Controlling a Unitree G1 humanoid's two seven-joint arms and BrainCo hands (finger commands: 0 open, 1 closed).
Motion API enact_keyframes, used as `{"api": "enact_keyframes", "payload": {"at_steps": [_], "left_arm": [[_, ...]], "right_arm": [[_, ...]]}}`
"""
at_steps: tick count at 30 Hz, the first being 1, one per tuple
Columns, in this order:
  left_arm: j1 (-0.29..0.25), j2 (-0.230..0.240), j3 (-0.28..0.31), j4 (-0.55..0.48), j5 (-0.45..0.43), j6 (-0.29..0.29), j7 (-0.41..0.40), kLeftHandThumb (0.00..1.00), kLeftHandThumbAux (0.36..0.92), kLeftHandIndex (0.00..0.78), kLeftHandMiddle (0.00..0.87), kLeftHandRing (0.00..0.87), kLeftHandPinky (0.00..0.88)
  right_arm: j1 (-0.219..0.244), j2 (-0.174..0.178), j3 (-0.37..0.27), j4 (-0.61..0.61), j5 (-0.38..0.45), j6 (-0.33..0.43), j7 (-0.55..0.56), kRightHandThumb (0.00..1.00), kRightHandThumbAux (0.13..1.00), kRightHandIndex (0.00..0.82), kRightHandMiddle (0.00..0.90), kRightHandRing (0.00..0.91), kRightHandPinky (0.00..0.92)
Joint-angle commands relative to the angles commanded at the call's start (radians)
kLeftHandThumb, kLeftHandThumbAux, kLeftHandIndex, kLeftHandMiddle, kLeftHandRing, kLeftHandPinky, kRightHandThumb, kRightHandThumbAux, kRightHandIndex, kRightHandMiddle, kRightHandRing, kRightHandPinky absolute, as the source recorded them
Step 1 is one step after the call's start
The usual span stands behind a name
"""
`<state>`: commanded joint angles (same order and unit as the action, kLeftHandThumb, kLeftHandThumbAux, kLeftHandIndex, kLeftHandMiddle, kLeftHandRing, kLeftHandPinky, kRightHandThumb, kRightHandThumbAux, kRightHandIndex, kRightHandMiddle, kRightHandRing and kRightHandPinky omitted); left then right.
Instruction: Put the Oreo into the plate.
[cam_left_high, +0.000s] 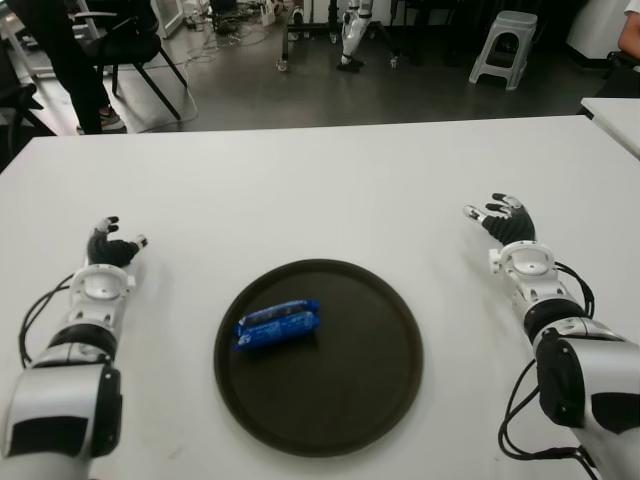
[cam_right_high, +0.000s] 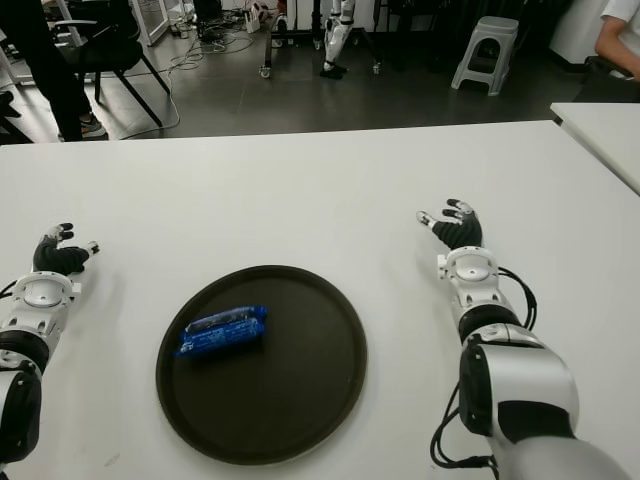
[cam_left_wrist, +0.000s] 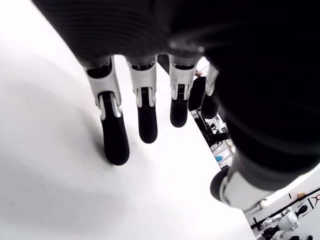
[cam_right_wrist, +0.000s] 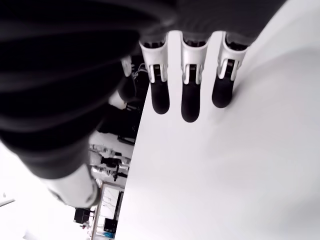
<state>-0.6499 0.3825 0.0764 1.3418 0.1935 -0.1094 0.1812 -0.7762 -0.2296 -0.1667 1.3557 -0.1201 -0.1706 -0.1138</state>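
Observation:
A blue Oreo packet (cam_left_high: 277, 323) lies inside the round dark plate (cam_left_high: 370, 400), in its left half, on the white table (cam_left_high: 330, 190). My left hand (cam_left_high: 110, 245) shows to the left of the plate, fingers extended and holding nothing; the left wrist view shows its fingers (cam_left_wrist: 145, 115) straight over bare table. My right hand (cam_left_high: 505, 220) shows to the right of the plate, also with fingers spread and empty, as its fingers (cam_right_wrist: 192, 100) in the right wrist view confirm. Neither hand touches the packet or the plate.
Beyond the table's far edge the floor holds a black chair (cam_left_high: 125, 45), a person's legs (cam_left_high: 75, 70), a grey stool (cam_left_high: 505, 45) and a wheeled stand (cam_left_high: 330, 40). A second white table (cam_left_high: 615, 115) stands at the far right.

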Motion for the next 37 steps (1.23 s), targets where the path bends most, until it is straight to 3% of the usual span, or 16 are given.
{"api": "enact_keyframes", "payload": {"at_steps": [7, 25, 30, 37], "left_arm": [[0.001, -0.002, -0.007, 0.0, 0.005, -0.004, 0.005, 0.325, 0.754, 0.062, 0.148, 0.175, 0.191], [0.002, -0.005, -0.012, 0.001, 0.012, -0.008, 0.013, 0.26, 0.749, 0.065, 0.16, 0.185, 0.196], [0.002, -0.003, -0.023, 0.002, 0.022, -0.009, 0.021, 0.26, 0.762, 0.068, 0.163, 0.181, 0.177], [0.002, -0.002, -0.028, 0.003, 0.025, -0.007, 0.025, 0.266, 0.752, 0.067, 0.161, 0.174, 0.161]], "right_arm": [[-0.002, -0.003, 0.017, 0.002, -0.014, 0.01, 0.006, 0.288, 0.748, 0.181, 0.219, 0.233, 0.261], [-0.001, -0.003, 0.025, 0.003, -0.036, 0.017, 0.002, 0.261, 0.738, 0.19, 0.23, 0.252, 0.303], [-0.003, -0.001, 0.024, 0.003, -0.032, 0.021, 0.001, 0.261, 0.745, 0.177, 0.211, 0.228, 0.259], [-0.004, 0.001, 0.022, 0.002, -0.029, 0.026, 0.0, 0.258, 0.741, 0.171, 0.214, 0.235, 0.277]]}}
